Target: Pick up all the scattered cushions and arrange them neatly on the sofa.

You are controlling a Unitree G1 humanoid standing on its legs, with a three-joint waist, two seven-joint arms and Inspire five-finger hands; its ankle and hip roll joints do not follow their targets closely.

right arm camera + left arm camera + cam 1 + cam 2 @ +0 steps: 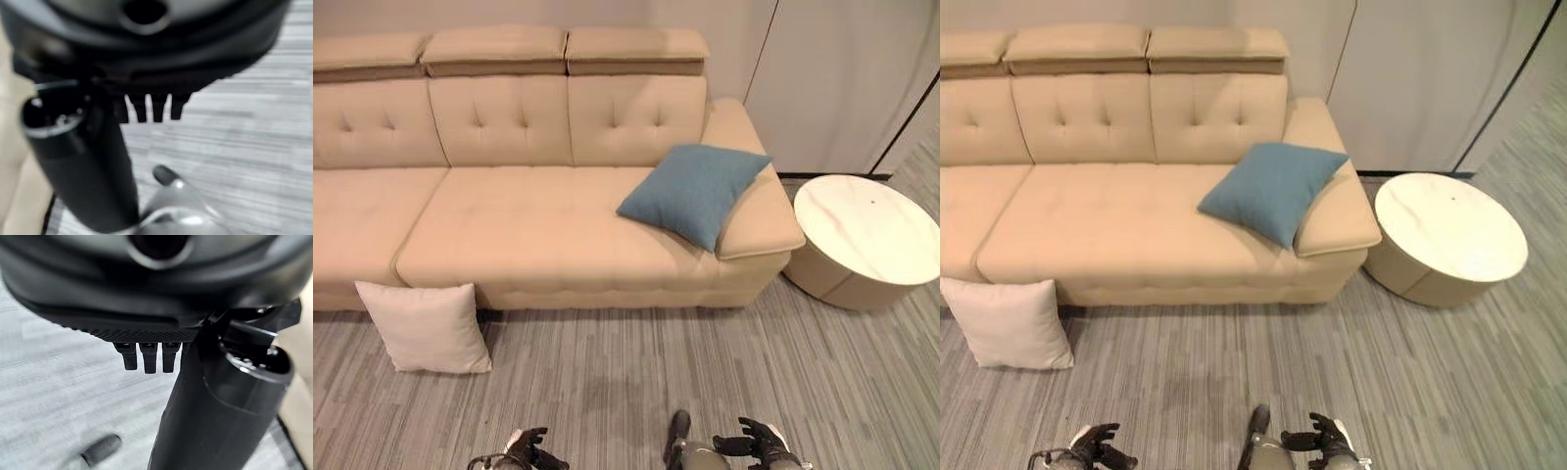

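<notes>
One cushion placed, one on the floor.

The blue cushion leans on the sofa armrest; the white cushion (floor) awaits both hands, fingers relaxed, empty.

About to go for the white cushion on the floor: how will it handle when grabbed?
The white cushion looks plump and soft, so probably light and squashy. Leaning against the sofa base, it may topple if nudged. A corner pinch would likely let it droop.

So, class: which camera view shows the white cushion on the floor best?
The left eye view: the white cushion sits whole, leaning against the sofa front. In the right eye view it lies at the picture's edge. The wrist views show hands and grey floor.
</notes>
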